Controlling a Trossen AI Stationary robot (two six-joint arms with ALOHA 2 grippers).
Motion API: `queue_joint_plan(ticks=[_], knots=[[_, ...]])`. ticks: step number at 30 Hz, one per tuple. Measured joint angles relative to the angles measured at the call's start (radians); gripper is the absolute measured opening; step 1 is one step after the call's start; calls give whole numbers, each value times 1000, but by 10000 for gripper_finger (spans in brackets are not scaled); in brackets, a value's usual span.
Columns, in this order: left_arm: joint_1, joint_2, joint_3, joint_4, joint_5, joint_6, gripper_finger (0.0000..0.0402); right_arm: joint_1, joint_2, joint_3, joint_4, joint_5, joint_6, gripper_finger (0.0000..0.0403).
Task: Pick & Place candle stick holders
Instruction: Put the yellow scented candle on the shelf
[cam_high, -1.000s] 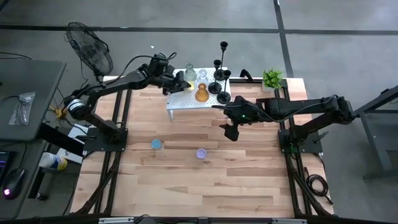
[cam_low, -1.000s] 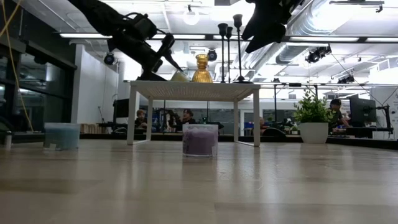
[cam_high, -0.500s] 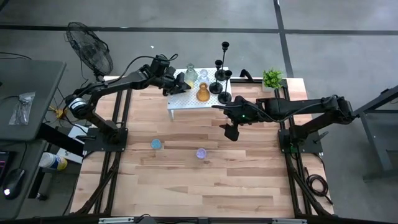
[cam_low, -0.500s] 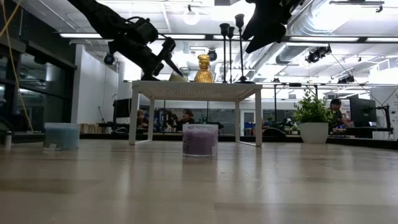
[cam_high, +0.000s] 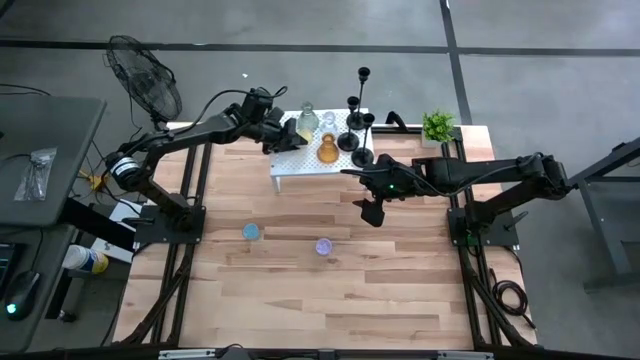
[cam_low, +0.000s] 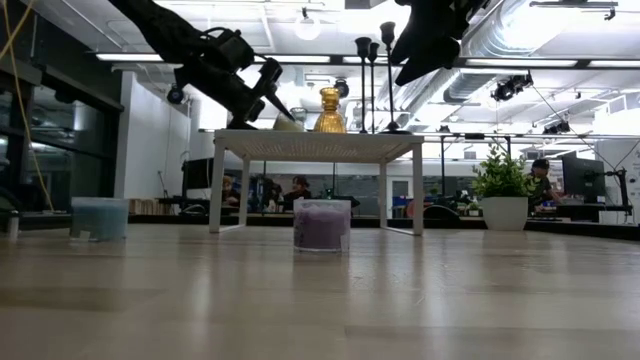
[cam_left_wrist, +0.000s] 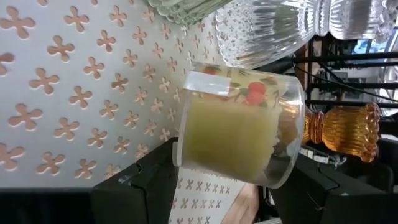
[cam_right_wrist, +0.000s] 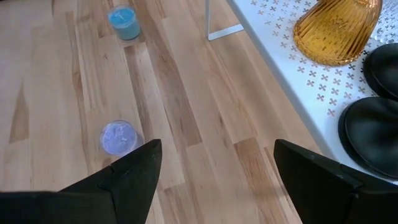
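Note:
A yellow glass holder (cam_left_wrist: 236, 140) stands on the white perforated riser (cam_high: 290, 165), near its left edge. My left gripper (cam_high: 285, 134) reaches in level from the left, open, one finger above the other (cam_low: 278, 92), with the holder between and just ahead of them. Three black candlesticks (cam_high: 357, 120), an amber glass holder (cam_high: 325, 152) and clear glass holders (cam_high: 306, 120) also stand on the riser. A blue holder (cam_high: 251, 232) and a purple holder (cam_high: 323, 246) stand on the table. My right gripper (cam_high: 372, 210) hangs open and empty above the table, in front of the riser. My left gripper has its fingers (cam_left_wrist: 143, 183) on either side of the yellow holder's base and rim ends. I cannot tell whether they touch the glass. The holder rests on the riser top.
A small potted plant (cam_high: 438, 127) stands at the table's far right corner. A fan (cam_high: 145, 75) stands beyond the far left corner. Bare wood lies across the near half of the table (cam_high: 330, 300).
My left gripper has stayed part open at the yellow holder, and the holder stays on the riser. The riser, with everything on it, has slid slightly toward the table's right edge.

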Motion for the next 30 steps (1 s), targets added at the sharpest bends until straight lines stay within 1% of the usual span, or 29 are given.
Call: queue_joint_plan(ticks=[3,9,12,16,20,23,30], knots=[[0,1,-1,20,7,15,235,0,0,0,0,0,0,303],[0,0,0,29,15,14,303,0,0,0,-4,0,0,303],[0,-1,0,31,17,0,322,0,0,0,-4,0,1,303],[8,-1,1,30,29,-1,327,0,0,0,-4,0,3,303],[39,-2,0,19,97,-1,328,0,0,0,-8,0,3,303],[69,-22,-2,0,122,-1,328,0,0,0,-20,0,5,303],[103,-72,-2,-53,131,31,328,0,0,0,-51,3,22,303]])
